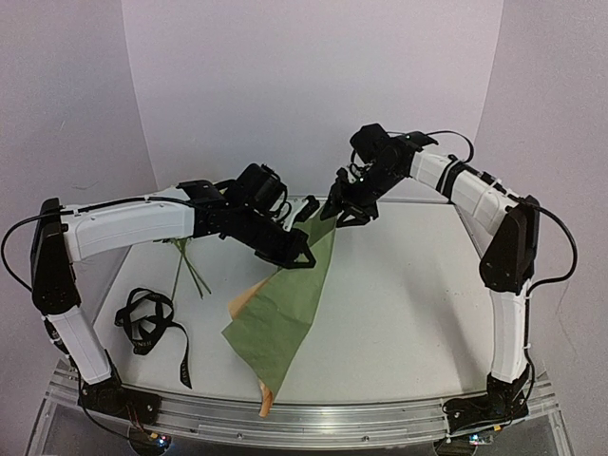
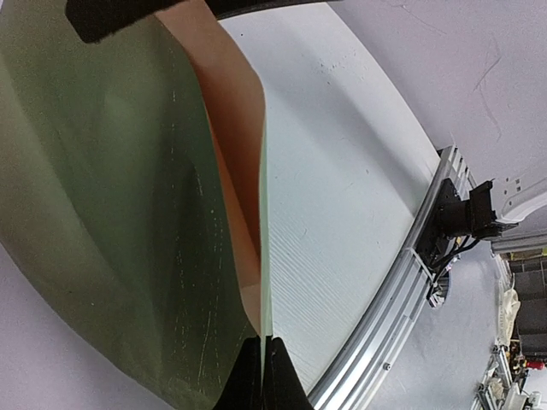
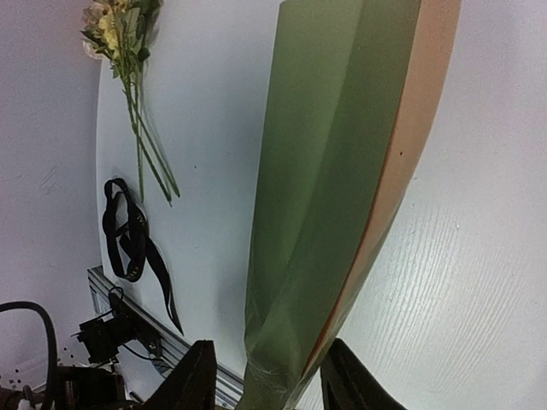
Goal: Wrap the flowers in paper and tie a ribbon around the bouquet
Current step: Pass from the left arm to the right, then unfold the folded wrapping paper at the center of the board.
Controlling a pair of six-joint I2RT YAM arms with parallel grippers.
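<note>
From above, the paper (image 1: 285,313) hangs as a long folded sheet, olive face out. Its long axis slants from the far middle of the worktop (image 1: 408,304) down to the near edge, where a tan-orange corner shows. The left claw (image 1: 296,255) is at its upper left edge and the right claw (image 1: 344,211) at its top corner, so both arms meet at the far end. The flowers (image 1: 190,271) lie to the left of the sheet, apart from it. Only their thin stems show below the left forearm, pointing toward the near edge, so the left arm is much the nearer to them. The ribbon (image 1: 147,318) lies in a loose black heap nearer the left base. In the left wrist view the left claw (image 2: 263,380) is pressed together on the thin edge of the paper (image 2: 111,213), which rises in a green-and-orange fold above the worktop (image 2: 342,171). In the right wrist view the right claw (image 3: 269,384) stands apart, with the fold of the paper (image 3: 333,171) between its fingers and a gap on the left side, so it does not look clamped. Beyond it the flowers (image 3: 115,30) lie blooms away, stems running toward the ribbon (image 3: 128,239). There are no containers, and nothing lies in the paper's fold. The next move likely turns on laying the sheet flat and bringing the flowers across to it from the left.
</note>
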